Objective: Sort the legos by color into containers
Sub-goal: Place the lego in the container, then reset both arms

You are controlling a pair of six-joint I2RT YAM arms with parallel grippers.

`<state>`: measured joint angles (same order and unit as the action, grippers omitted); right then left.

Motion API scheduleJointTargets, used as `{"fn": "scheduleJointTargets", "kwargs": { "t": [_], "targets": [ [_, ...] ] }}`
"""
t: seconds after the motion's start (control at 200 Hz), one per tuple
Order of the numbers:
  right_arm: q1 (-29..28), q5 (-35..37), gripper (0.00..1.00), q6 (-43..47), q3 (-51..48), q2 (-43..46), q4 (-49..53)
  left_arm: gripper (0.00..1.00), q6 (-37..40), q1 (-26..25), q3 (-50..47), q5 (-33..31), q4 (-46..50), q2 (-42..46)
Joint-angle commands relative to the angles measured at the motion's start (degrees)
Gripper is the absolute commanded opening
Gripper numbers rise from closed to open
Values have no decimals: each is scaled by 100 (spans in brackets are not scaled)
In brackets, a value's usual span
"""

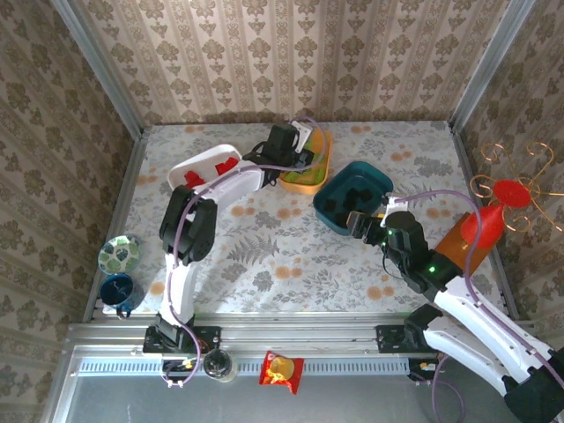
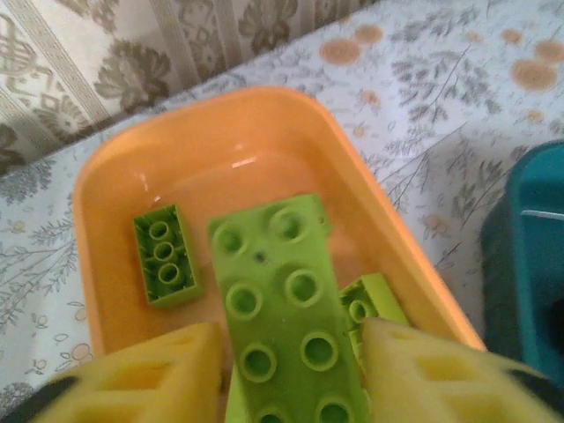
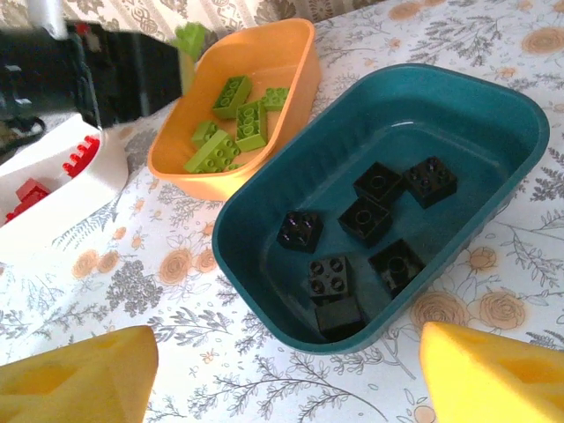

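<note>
1. Your right pincer [image 3: 291,374]: spread wide, empty, before the teal tub [image 3: 458,115] of black bricks [image 3: 366,218].
2. Your left pincer [image 2: 291,370]: letting go of a long lime brick [image 2: 282,300] over the orange tub [image 2: 115,176]. Likely light, stiff and slick; grip its long sides.
3. White tub [image 3: 79,189]: red bricks [image 3: 79,152].

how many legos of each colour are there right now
black legos: 7, all in the teal tub
lime green legos: 6, with 5 in the orange tub and 1 being let go by the left gripper
red legos: 2 showing in the white tub, which is partly cut off
total: 15 in view
</note>
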<state>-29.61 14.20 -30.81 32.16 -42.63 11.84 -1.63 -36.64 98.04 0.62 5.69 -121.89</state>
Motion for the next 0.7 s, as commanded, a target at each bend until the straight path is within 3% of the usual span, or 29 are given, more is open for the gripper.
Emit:
{"fn": "scheduleJointTargets", "kwargs": {
  "t": [0.0, 0.07, 0.09, 0.105, 0.375, 0.475, 0.59, 0.695],
  "targets": [
    [25, -130, 97, -19, 28, -105, -71, 61, -217, 93, -44, 221, 96, 273],
    [25, -163, 100, 21, 93, -228, -58, 73, -411, 163, -464, 308, -261, 693],
    [25, -171, 100, 18, 105, -254, -69, 96, -462, 189, -567, 361, -324, 818],
    [25, -190, 100, 26, 118, -273, -80, 99, -509, 204, -653, 396, -376, 915],
    [25, 53, 100, 93, 137, -375, -196, 100, -1184, 329, -3531, 221, -1919, 3556],
    [19, 298, 100, 19, 167, -450, -208, 100, -1272, 474, -4751, -330, -2153, 4671],
    [16, 508, 100, -125, 224, -632, -252, 100, -1199, 701, -5619, -1216, -1669, 5608],
    [25, 800, 100, -305, 320, -871, -195, 100, -629, 1005, -6130, -1656, -1563, 6182]
  ]
}}
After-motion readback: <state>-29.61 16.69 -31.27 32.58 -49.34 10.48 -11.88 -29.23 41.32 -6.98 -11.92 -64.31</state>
